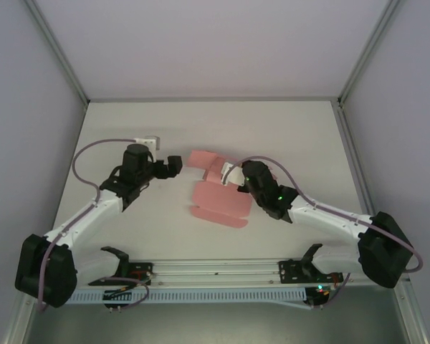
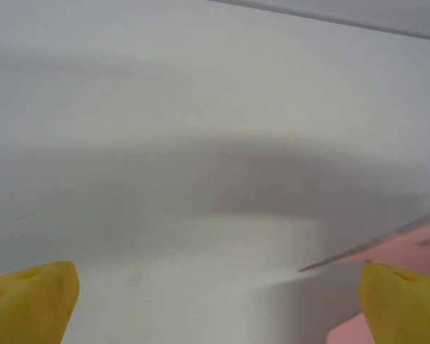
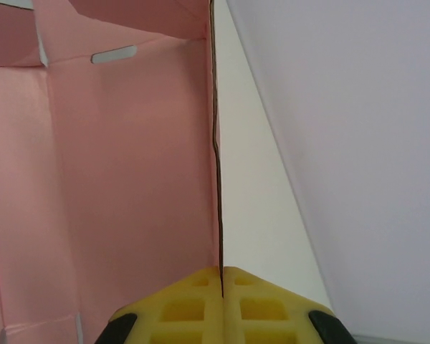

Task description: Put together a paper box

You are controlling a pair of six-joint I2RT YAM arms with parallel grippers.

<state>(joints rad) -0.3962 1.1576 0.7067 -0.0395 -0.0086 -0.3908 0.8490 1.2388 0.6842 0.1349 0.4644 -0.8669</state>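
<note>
1. found the paper box (image 1: pixel 216 203) about midway between the left and right edges of the table (image 1: pixel 287 129): a partly folded pink sheet, near panel lying flat, a far flap raised off the surface.
2. saw the right gripper (image 1: pixel 235 175) clamped on a thin upright card edge of that sheet; in the right wrist view, traced the edge straight down into the closed yellow pads (image 3: pixel 183 308).
3. saw the left gripper (image 1: pixel 173 165) spread wide and empty, just beside the box's left side, with only a pink corner showing at the right of the left wrist view.
4. judged the pinch to be narrow and close to the card's edge: could have slipped off under a sideways pull, or torn the thin card under a hard one.
5. noted nothing pinning the flat panel down: could have dragged the whole sheet toward a table edge instead of turning the flap about its crease.
6. feared a bend away from the scored line, leaving a false crease and a panel refusing to sit square.
7. feared a snag on the left: open fingers so near a loose flap could have caught its edge on the way in and crumpled it.
</note>
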